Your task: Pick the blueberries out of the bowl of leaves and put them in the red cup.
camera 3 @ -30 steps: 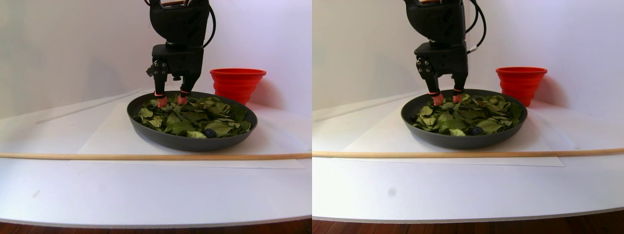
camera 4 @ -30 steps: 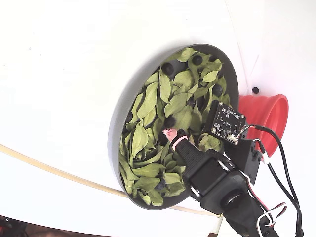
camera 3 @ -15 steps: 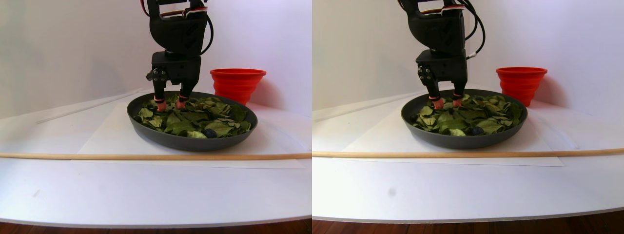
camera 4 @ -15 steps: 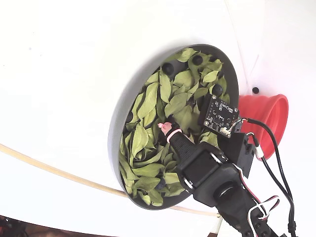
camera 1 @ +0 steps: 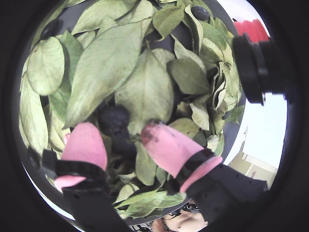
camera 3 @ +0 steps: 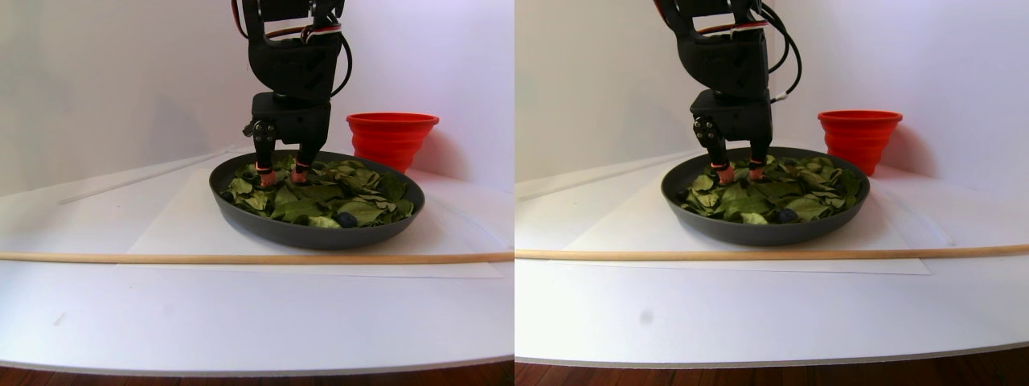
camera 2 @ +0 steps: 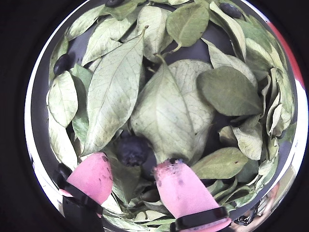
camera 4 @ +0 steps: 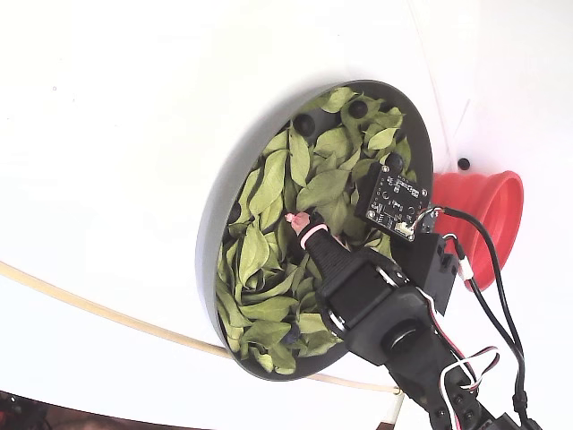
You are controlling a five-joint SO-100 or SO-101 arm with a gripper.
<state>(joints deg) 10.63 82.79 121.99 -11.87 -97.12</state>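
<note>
Claw (camera 2: 133,176) astride blueberry (camera 2: 133,149), wrist views only, leaves (camera 2: 161,108) around

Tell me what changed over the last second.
The gripper sank lower into the leaves, its open fingers now either side of a blueberry; nothing gripped yet. Bowl, red cup and stick stayed put.

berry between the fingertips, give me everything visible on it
The blueberry is small, round, matte blue-black, slightly wrinkled. It lies among the leaves in the bowl, partly tucked under a large leaf's tip. The hand is open, pink fingertips flanking it, neither clearly touching it yet.
</note>
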